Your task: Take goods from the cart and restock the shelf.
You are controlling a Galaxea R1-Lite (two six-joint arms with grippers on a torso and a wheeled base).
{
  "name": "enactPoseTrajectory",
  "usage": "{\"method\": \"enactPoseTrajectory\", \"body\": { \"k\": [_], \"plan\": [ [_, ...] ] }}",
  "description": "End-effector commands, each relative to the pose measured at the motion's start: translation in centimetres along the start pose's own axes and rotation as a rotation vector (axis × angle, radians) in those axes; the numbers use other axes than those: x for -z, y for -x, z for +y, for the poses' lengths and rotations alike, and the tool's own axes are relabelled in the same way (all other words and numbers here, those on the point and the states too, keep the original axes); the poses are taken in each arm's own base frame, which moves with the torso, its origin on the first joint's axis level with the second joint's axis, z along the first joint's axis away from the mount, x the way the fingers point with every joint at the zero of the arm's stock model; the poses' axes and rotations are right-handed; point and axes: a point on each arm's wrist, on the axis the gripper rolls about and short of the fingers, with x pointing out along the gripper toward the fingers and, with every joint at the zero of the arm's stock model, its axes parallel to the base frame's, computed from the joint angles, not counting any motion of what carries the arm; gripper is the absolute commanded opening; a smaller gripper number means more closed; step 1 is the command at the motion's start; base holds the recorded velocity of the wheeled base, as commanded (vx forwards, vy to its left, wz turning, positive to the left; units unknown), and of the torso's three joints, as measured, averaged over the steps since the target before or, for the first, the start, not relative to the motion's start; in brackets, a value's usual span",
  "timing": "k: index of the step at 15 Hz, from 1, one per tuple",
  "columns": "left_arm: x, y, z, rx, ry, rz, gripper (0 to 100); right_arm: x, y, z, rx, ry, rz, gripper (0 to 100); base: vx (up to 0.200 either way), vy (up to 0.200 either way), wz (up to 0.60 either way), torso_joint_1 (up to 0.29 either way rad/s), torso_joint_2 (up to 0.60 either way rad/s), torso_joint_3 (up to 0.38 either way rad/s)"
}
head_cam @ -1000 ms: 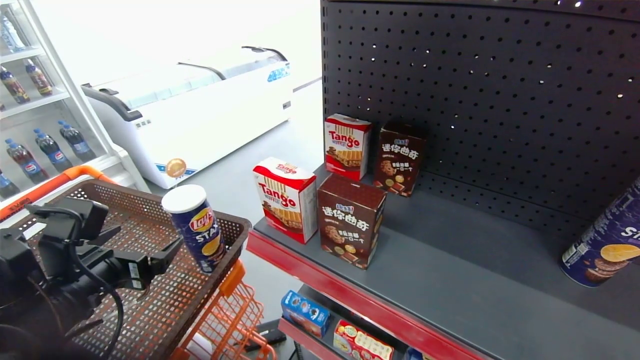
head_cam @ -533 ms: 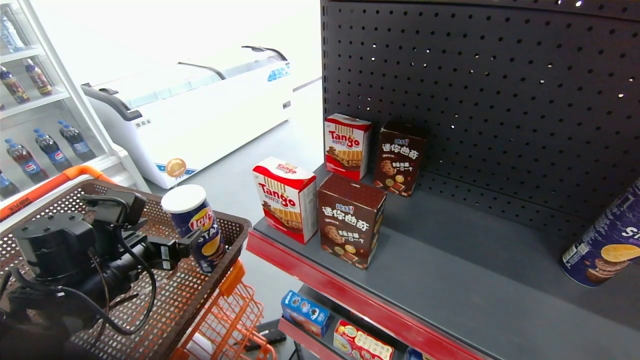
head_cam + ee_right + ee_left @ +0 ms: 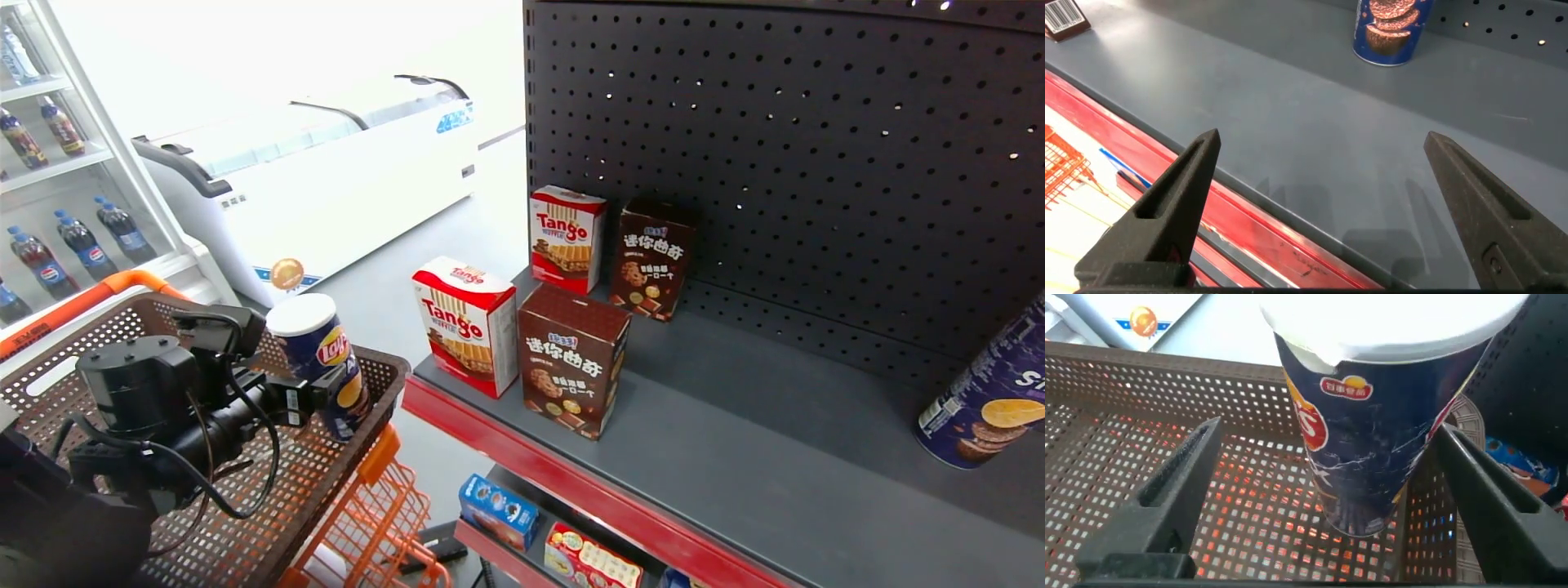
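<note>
My left gripper [image 3: 1327, 439] stands wide astride the can [image 3: 331, 351] (light, stiff, slick and tippy, I'd judge); best pinched mid-body.

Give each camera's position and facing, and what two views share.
Head view: on the head, facing forward and down at cart and shelf; left arm shows.
Left wrist view: on that wrist; left gripper, jaws open, straddles chip can.
Right wrist view: on that wrist; right gripper, jaws open, above the shelf.
Head and left wrist share the chip can.
</note>
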Motion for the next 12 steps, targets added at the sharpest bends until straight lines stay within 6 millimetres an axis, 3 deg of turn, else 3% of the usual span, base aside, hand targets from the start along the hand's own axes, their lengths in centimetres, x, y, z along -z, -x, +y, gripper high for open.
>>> {"method": "enactPoseTrajectory", "body": {
  "k": [1, 12],
  "plan": [
    [0.5, -0.5, -0.1, 0.002, 0.000, 0.018, 100, 0.0, 0.0, 0.0, -0.001, 0.000, 0.001, 100, 0.000, 0.000, 0.00, 0.000, 0.00, 0.000],
    [0.8, -3.6, -0.2, 0.004, 0.030, 0.006, 100, 0.0, 0.0, 0.0, -0.001, 0.000, 0.001, 100, 0.000, 0.000, 0.00, 0.000, 0.00, 0.000]
  ]
}}
